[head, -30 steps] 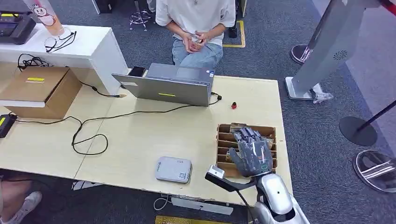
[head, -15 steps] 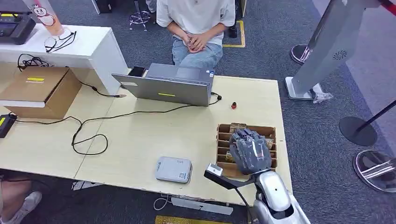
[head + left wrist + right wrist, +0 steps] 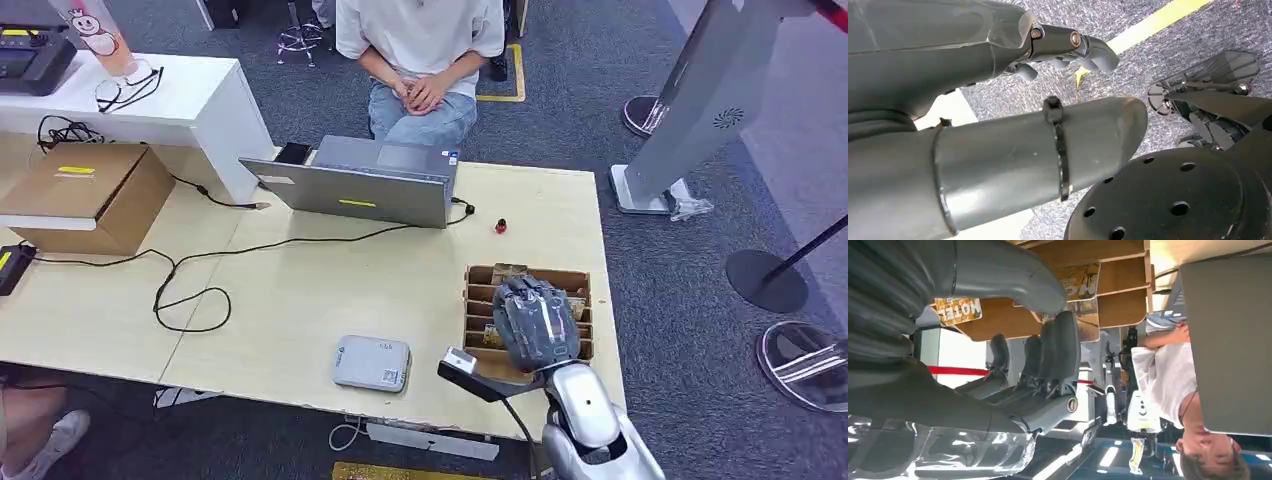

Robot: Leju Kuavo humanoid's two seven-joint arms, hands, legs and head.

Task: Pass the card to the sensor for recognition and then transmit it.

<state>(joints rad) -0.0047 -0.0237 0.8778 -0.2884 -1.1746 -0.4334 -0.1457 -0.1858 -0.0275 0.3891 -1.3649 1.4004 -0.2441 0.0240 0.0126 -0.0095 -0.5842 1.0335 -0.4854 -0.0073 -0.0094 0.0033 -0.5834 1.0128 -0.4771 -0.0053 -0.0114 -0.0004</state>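
A wooden card rack [image 3: 478, 276] stands at the table's right front; several printed cards [image 3: 510, 271] are slotted in it. My right hand [image 3: 535, 322] hovers low over the rack, knuckles up and fingers bent down toward the slots. In the right wrist view the thumb and fingers [image 3: 1060, 347] stand apart over the rack [image 3: 1108, 275], a "MOTEL" card [image 3: 955, 310] sits just beyond the thumb, and nothing is gripped. The grey sensor box [image 3: 371, 362] lies left of the rack near the front edge. My left hand [image 3: 973, 60] hangs over carpet, fingers loosely bent, holding nothing.
A grey laptop [image 3: 360, 185] sits at the table's far edge, with a seated person [image 3: 420, 50] behind it. A black cable [image 3: 190, 290] loops across the left half of the table. A cardboard box [image 3: 90, 190] is at far left. A small red object [image 3: 501, 227] lies beyond the rack.
My right hand has tipped forward and sunk onto the rack, its fingers bending down from spread to curled. The person's hands have settled together in the lap.
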